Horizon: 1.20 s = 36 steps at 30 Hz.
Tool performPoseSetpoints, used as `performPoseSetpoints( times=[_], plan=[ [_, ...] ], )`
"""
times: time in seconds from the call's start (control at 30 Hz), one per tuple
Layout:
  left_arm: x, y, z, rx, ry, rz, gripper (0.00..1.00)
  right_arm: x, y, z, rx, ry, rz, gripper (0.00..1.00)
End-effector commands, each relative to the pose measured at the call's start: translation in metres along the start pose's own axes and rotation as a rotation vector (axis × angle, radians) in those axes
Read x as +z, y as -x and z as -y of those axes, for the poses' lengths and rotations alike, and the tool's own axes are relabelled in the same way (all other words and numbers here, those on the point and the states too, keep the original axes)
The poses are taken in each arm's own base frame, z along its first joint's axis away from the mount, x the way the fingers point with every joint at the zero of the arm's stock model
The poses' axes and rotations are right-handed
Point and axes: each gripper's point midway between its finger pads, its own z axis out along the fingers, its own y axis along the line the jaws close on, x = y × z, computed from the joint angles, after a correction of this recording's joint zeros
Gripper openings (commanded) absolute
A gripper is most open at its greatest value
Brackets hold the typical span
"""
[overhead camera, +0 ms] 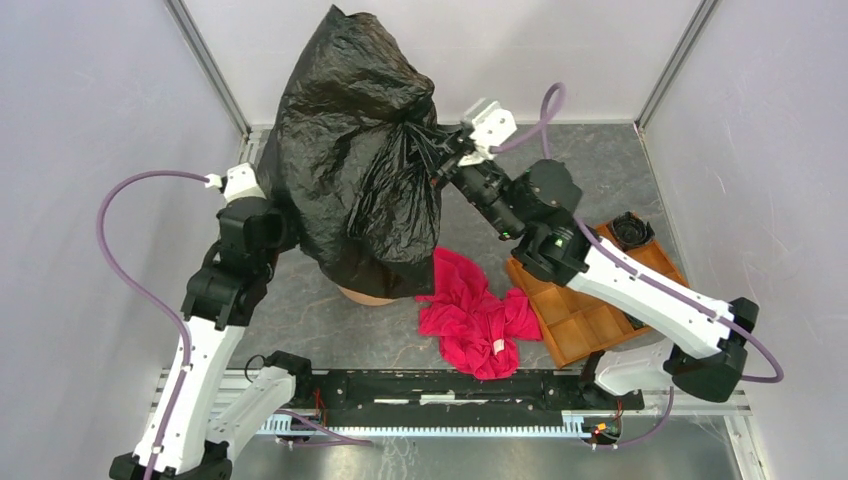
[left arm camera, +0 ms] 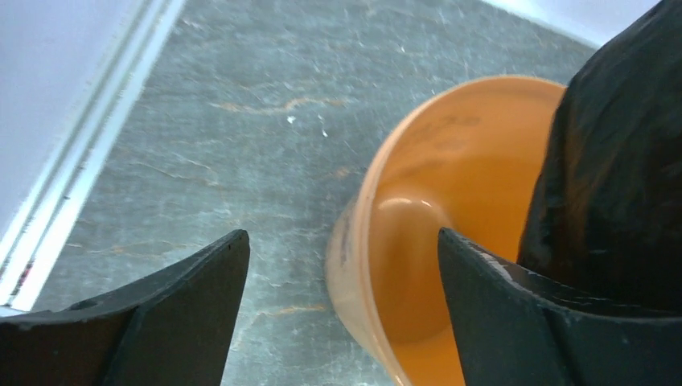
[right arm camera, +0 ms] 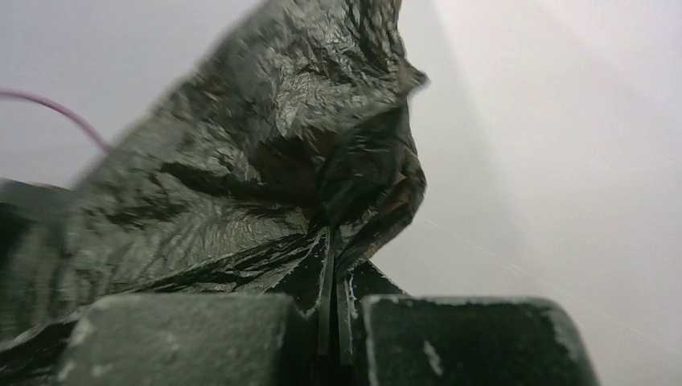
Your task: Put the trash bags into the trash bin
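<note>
The black trash bag (overhead camera: 350, 150) hangs bunched and lifted high over the back middle of the table. My right gripper (overhead camera: 437, 150) is shut on a pinched fold of it; in the right wrist view the bag (right arm camera: 241, 177) is clamped between the closed jaws of the gripper (right arm camera: 334, 273). The orange-tan bin (overhead camera: 365, 295) is mostly hidden under the bag; only its near bottom edge shows. In the left wrist view the bin (left arm camera: 450, 161) stands upright, with the bag (left arm camera: 619, 161) at its right side. My left gripper (left arm camera: 342, 233) is open, its jaws astride the bin's rim; in the top view it shows at the bag's left side.
A red-pink cloth (overhead camera: 475, 310) lies crumpled in front of the bin. An orange-brown compartment tray (overhead camera: 590, 300) sits at the right with a small black pot (overhead camera: 632, 230) at its far corner. White walls enclose the table; a black rail (overhead camera: 440, 390) runs along the near edge.
</note>
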Motion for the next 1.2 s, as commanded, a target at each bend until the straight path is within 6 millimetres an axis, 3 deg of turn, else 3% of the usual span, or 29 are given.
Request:
performPoseSetpoints(
  times=[0.0, 0.1, 0.3, 0.47, 0.6, 0.67, 0.77, 0.83, 0.97, 1.17],
  plan=[
    [-0.026, 0.043, -0.019, 0.018, 0.077, 0.144, 0.95, -0.003, -0.03, 0.05, -0.175, -0.254, -0.107, 0.01],
    [-0.034, 0.05, -0.018, 0.005, 0.066, 0.16, 0.97, 0.001, -0.041, 0.067, -0.195, -0.309, -0.126, 0.01],
    [-0.052, 0.067, -0.003, -0.06, -0.022, 0.18, 0.97, 0.037, -0.025, 0.063, -0.109, -0.203, -0.02, 0.01],
    [-0.101, 0.112, 0.052, -0.165, -0.365, 0.284, 0.95, 0.063, -0.003, 0.045, -0.055, -0.112, 0.074, 0.01],
    [-0.153, 0.124, 0.101, -0.121, -0.743, 0.364, 0.96, 0.075, 0.011, 0.035, -0.001, -0.064, 0.121, 0.01],
    [-0.167, 0.115, 0.128, -0.087, -0.929, 0.33, 0.96, 0.074, 0.011, 0.03, 0.038, -0.046, 0.123, 0.01],
    [-0.164, 0.086, 0.165, -0.117, -1.168, 0.158, 0.95, 0.063, 0.009, 0.025, 0.111, -0.026, 0.131, 0.01],
    [-0.156, 0.064, 0.179, -0.149, -1.259, 0.037, 0.95, 0.055, 0.008, 0.022, 0.181, -0.022, 0.144, 0.01],
    [-0.145, 0.037, 0.18, -0.125, -1.265, -0.011, 0.95, 0.046, 0.006, 0.024, 0.282, -0.048, 0.145, 0.01],
    [-0.166, 0.001, 0.171, -0.026, -1.368, -0.038, 0.92, 0.043, 0.021, 0.028, 0.507, -0.09, 0.198, 0.01]
  ],
)
